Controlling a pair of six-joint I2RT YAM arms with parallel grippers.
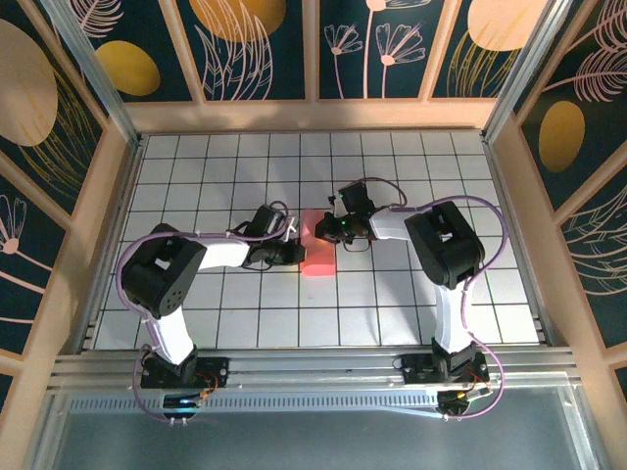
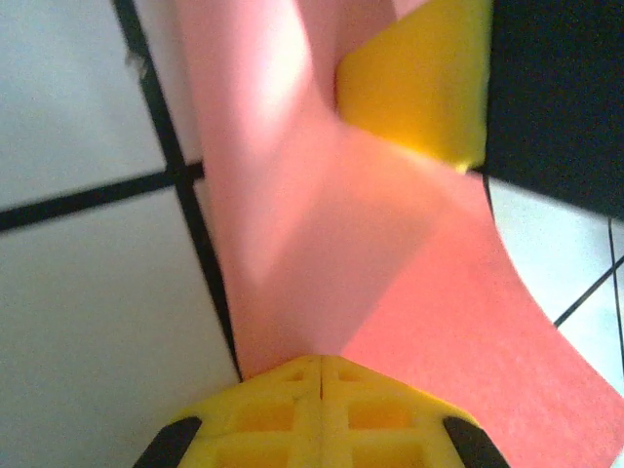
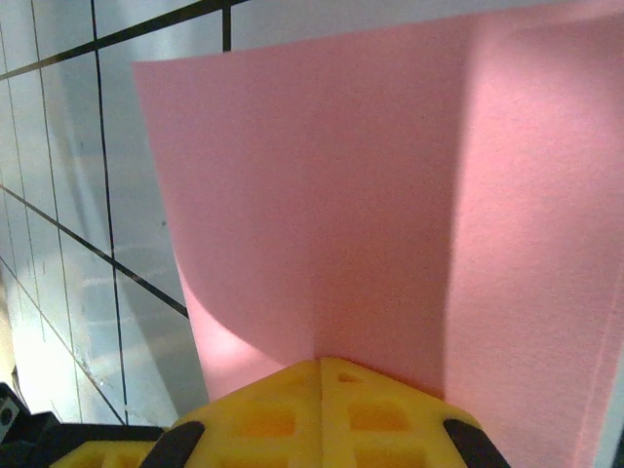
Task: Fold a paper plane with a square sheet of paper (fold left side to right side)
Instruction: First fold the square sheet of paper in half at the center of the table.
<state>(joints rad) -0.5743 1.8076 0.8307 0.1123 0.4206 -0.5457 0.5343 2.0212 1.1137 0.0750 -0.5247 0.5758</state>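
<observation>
Yellow fingers (image 2: pixel 263 419) are sitting closest, clamped together. On the desk (image 2: pixel 88 322), the square sheet of paper (image 3: pixel 390 195) lies folded over between my hands: my left hand (image 2: pixel 320 363) is pressing on the folded edge, my right hand (image 3: pixel 320 366) on the other, both fully closed. Keeping my right hand still, I am running the left one along the fold.

White gridded table (image 1: pixel 294 323), dark floral wall panels (image 1: pixel 167 29).

Paper (image 1: pixel 318 258) sits in the middle of the table (image 1: pixel 411 304), between the two grippers: left gripper (image 1: pixel 296 250) at its left edge, right gripper (image 1: pixel 325 231) at its far right corner.
</observation>
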